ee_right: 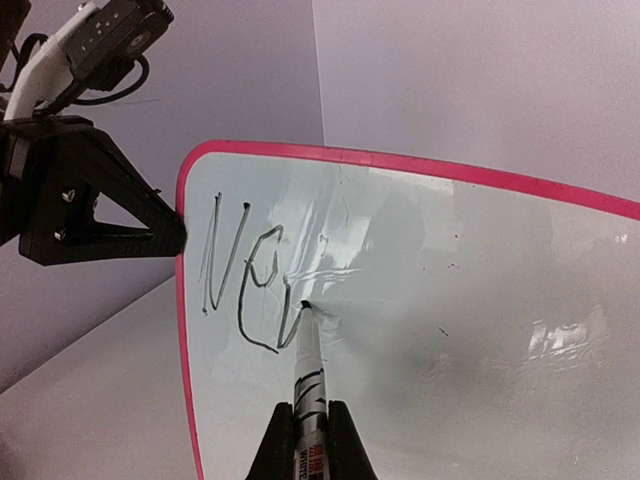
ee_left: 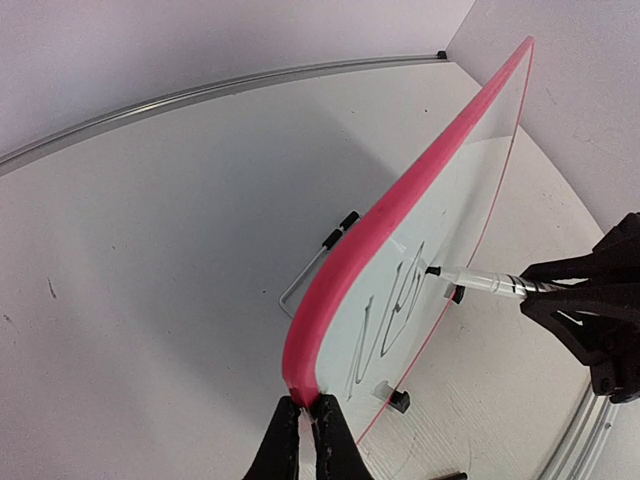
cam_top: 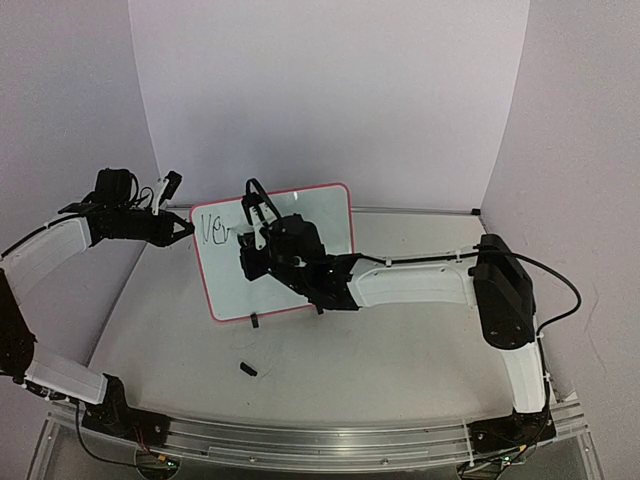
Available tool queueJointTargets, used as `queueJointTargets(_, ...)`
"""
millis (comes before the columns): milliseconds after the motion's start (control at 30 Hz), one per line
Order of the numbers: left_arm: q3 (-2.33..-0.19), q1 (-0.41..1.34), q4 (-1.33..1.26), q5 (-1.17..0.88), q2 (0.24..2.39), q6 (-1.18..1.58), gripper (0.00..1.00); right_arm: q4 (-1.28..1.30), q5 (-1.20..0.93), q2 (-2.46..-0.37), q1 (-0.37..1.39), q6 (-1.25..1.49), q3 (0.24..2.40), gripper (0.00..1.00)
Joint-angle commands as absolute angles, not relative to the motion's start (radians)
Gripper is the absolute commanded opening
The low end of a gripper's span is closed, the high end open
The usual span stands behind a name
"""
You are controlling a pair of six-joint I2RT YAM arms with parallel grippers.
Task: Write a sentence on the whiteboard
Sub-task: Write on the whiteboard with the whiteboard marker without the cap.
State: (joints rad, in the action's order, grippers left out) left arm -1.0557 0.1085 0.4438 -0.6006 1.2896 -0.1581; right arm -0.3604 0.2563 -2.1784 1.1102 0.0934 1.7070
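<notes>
Nearest us, our right gripper (ee_right: 310, 440) was clamped on the marker (ee_right: 309, 365), its tip touching the whiteboard (ee_right: 450, 260) at the unfinished sentence (ee_right: 245, 290). We judged light, even pressure best on that glossy, slick face. At the whiteboard's left edge, our left gripper (ee_left: 310, 405) pinched the rounded pink rim, bracing it upright.

My left arm (cam_top: 48, 252) rises from its base at the near left, bends and reaches inward to the right. My left gripper (ee_left: 308, 403) is pinched tight on the left edge of the whiteboard (cam_top: 320, 215), just below its upper corner. My right arm (cam_top: 420, 285) climbs from the near right, folds at the elbow and stretches left, and my right gripper (ee_right: 307, 410) is clamped around a marker (ee_right: 308, 350) whose tip touches the board's face.
</notes>
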Motion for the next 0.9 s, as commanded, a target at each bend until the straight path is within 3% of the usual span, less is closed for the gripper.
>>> queueJointTargets(0,-1.063,0.121,0.478,-0.592,1.301,-0.194,0.00,-0.387,0.308,-2.146,1.088,0.091,1.735,0.00)
queueJointTargets(867,-1.063,0.123,0.478,-0.594,1.304,-0.194,0.00,-0.385,0.310,-2.118,1.090,0.147,1.618,0.00)
